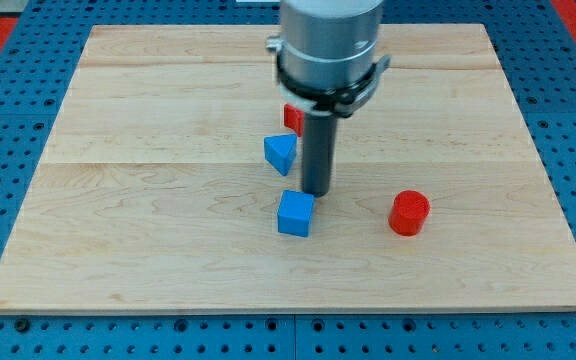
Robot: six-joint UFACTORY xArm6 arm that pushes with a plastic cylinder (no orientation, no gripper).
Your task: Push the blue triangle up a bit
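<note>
The blue triangle [280, 153] sits near the middle of the wooden bench [148, 220] and serves as the reference for all that follows. My tip [315, 192], the lower end of the dark rod, stands just to the view's right of the triangle and slightly below it, apart from it, with a narrow strip of bare wood between. The tool is a plain rod with nothing to open or close, so it grasps nothing and at present touches no block that can be made out. A blue cube [296, 213] lies below the triangle, just under my tip and very near it; whether they touch cannot be told. A red block [292, 118], partly hidden behind the rod, lies just above and to the right of the triangle. A red cylinder [409, 213] stands well to the right and lower. In my judgement the tip is not yet placed for the push: it should pass to the triangle's lower side, between triangle and cube, without nudging the cube, then drive upward through the triangle's centre for a short stroke, stopping before the red block is crowded
</note>
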